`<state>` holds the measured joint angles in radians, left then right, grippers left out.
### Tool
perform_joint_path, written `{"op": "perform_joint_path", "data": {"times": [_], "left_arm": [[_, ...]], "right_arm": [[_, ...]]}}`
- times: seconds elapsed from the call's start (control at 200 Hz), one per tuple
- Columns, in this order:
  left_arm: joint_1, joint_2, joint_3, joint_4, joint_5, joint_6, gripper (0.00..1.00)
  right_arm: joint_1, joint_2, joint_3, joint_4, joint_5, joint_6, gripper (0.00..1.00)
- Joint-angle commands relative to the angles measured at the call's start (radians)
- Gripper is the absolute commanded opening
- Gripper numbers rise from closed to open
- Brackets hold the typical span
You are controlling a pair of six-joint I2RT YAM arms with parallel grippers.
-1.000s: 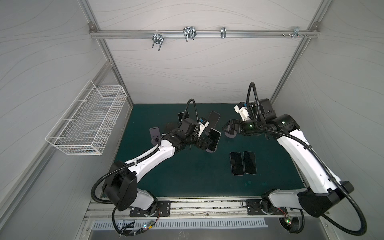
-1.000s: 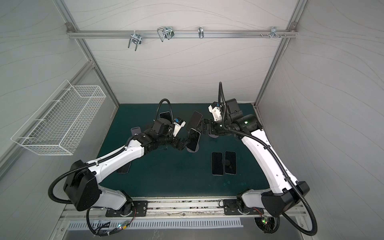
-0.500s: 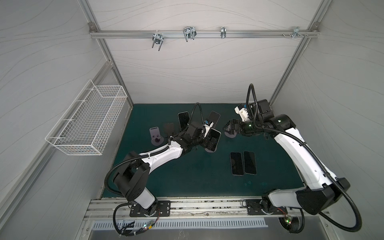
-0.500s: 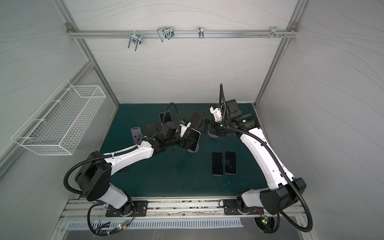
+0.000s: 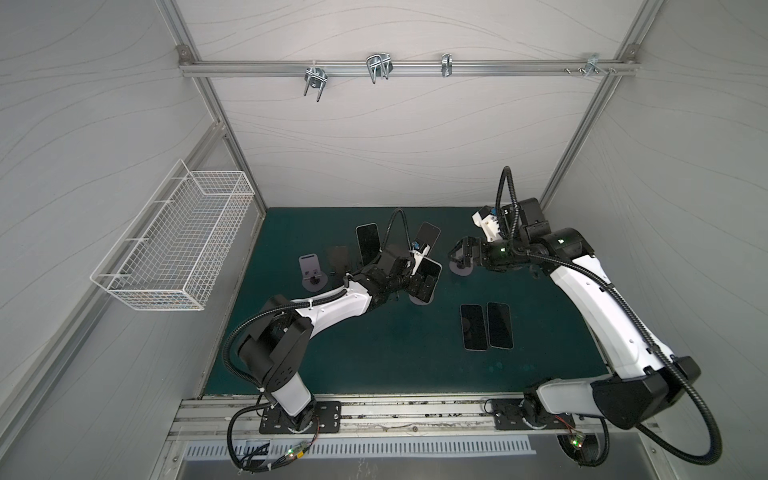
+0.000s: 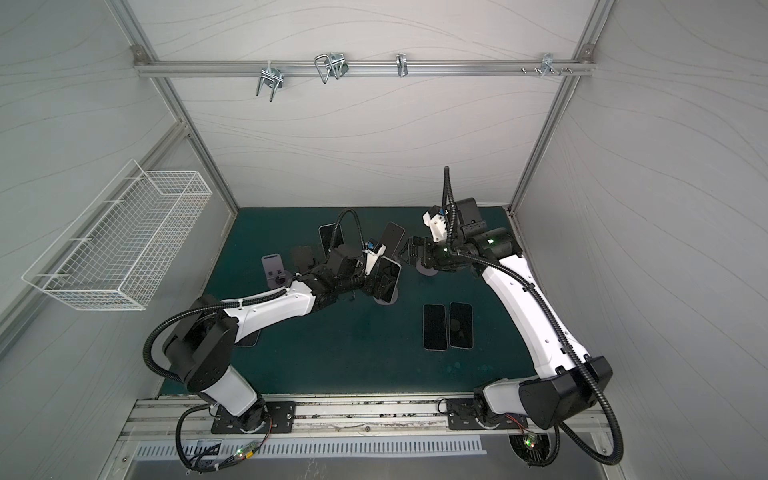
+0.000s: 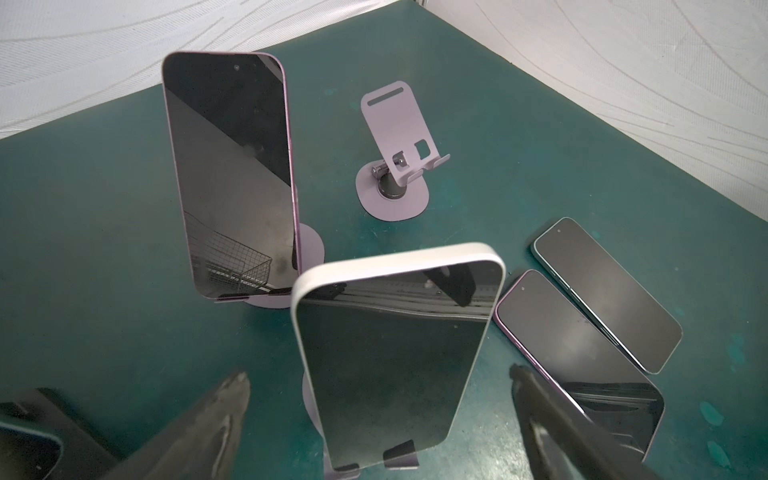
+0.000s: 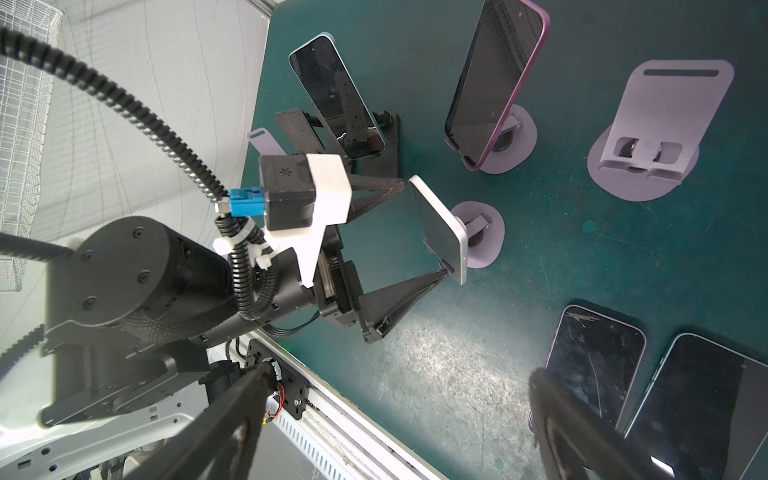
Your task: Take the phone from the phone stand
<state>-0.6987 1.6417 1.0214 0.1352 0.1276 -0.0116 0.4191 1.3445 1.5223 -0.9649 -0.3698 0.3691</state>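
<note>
The phone (image 7: 382, 365) is glossy-screened (matt white casing), the phone stand (image 8: 488, 245) smooth matt, the mat (image 7: 104, 208) scuffed.

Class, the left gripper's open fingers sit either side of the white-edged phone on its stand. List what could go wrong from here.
1. The white-edged phone rests in the lips of its stand; a pull that is not upward could drag or tip it.
2. The fingers of the left gripper are open; closing off-centre on the smooth edges, they might slip.
3. The purple phone on the next stand is close; a wide swing could knock it.
</note>
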Motion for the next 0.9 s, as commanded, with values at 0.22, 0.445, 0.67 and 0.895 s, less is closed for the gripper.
{"op": "perform_joint_path", "data": {"times": [0.22,0.445,0.67,0.895], "left_arm": [[-0.047,0.033,0.009,0.106,-0.067,0.011,0.99],[-0.049,0.062,0.028,0.111,-0.078,0.024,0.99],[-0.049,0.084,0.044,0.110,-0.096,0.039,0.99],[-0.049,0.087,0.058,0.087,-0.113,0.044,0.96]], "right_arm": [[-0.006,-0.016,-0.049,0.017,-0.066,0.047,0.99],[-0.004,-0.019,-0.039,0.012,-0.060,0.041,0.99],[-0.005,-0.027,-0.044,0.013,-0.063,0.041,0.99],[-0.005,-0.022,-0.036,0.010,-0.065,0.037,0.99]]}}
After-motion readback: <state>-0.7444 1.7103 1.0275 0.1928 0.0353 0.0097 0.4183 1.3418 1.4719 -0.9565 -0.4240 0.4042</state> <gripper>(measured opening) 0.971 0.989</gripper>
